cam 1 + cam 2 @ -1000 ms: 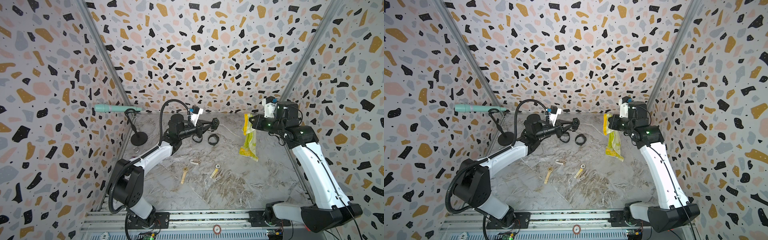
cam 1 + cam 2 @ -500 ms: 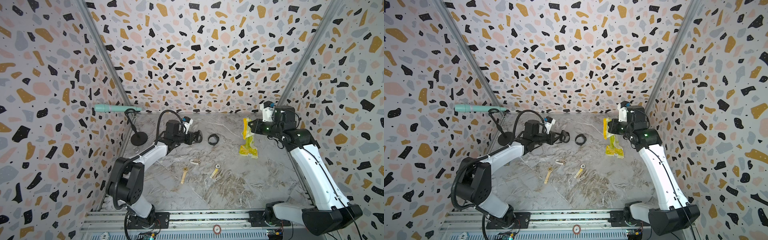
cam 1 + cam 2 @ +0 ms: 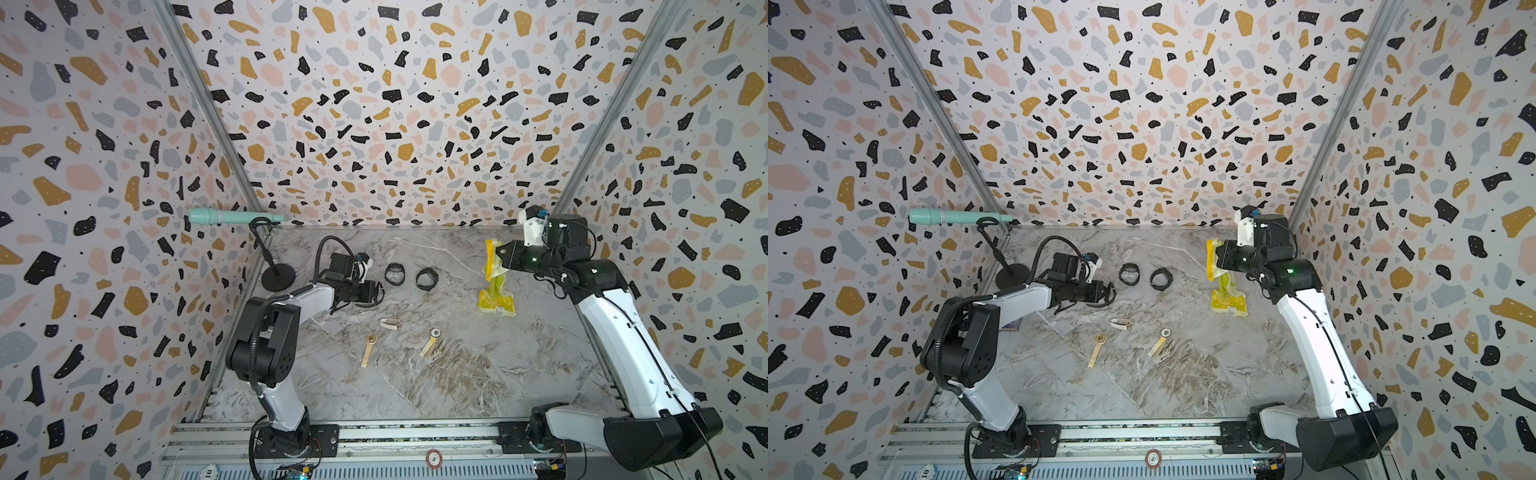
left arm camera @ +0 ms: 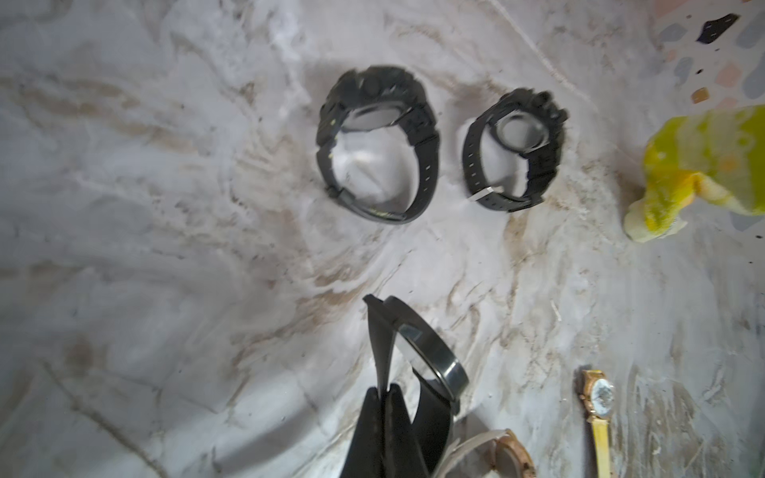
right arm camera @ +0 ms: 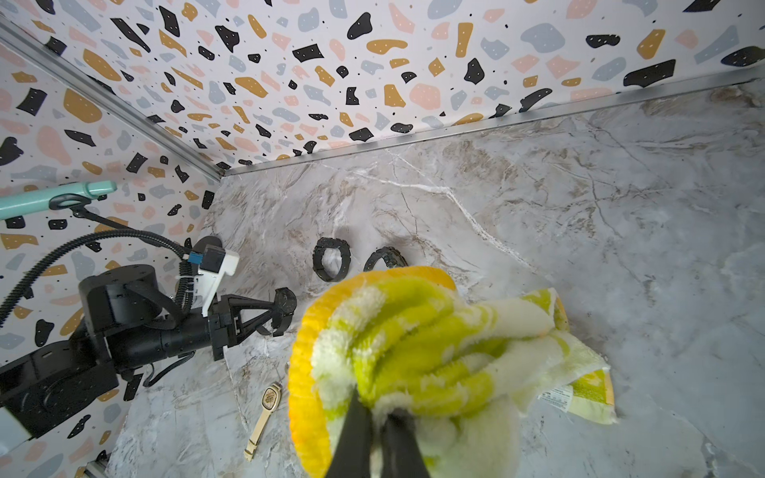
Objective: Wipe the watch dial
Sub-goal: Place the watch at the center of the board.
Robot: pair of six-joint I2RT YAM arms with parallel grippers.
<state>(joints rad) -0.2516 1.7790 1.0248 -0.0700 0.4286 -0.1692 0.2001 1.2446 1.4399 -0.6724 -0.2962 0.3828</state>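
My left gripper [image 4: 385,391] is clamped on the black watch [image 4: 430,356] by its strap, low over the marble table [image 4: 165,207]. The right gripper [image 5: 374,414] pinches the yellow-green towel [image 5: 414,339]. Towel and dial are well apart, no contact. I can't tell if it's wiped.

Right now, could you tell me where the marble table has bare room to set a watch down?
The widest bare patch of grey marble tabletop lies between the three gold-toned watches and the front metal rail. Another runs behind the two black looped watches, along the back wall. The middle is crowded; the yellow-green towel hangs at right.
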